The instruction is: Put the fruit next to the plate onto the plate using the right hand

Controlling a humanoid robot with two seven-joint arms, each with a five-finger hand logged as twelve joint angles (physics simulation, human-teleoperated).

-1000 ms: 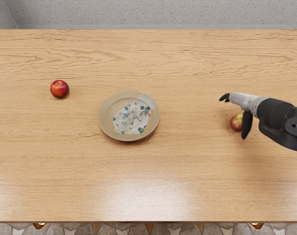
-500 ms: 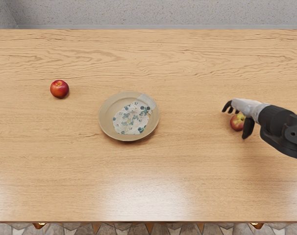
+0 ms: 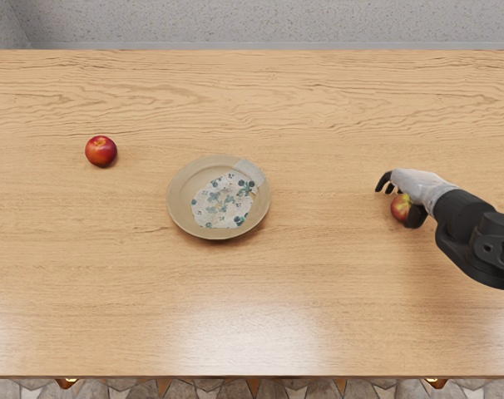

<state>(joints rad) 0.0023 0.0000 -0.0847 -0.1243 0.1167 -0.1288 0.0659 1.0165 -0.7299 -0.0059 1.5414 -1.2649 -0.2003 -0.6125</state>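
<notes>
Red apple (image 3: 101,150) lay well left of the patterned plate (image 3: 179,199); to the plate's right, the second apple (image 3: 399,208) sat on the table (image 3: 318,100) under your right hand (image 3: 414,189), half-open, thumb against it, fingers not closed.

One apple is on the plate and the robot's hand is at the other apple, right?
Not quite. In the head view the plate holds no apple: the red apple lies on the table, apart from it. The right hand is at the other apple.

open table (image 3: 318,274) between right hand (image 3: 415,191) and plate (image 3: 176,198), red apple (image 3: 101,150) well left
</notes>
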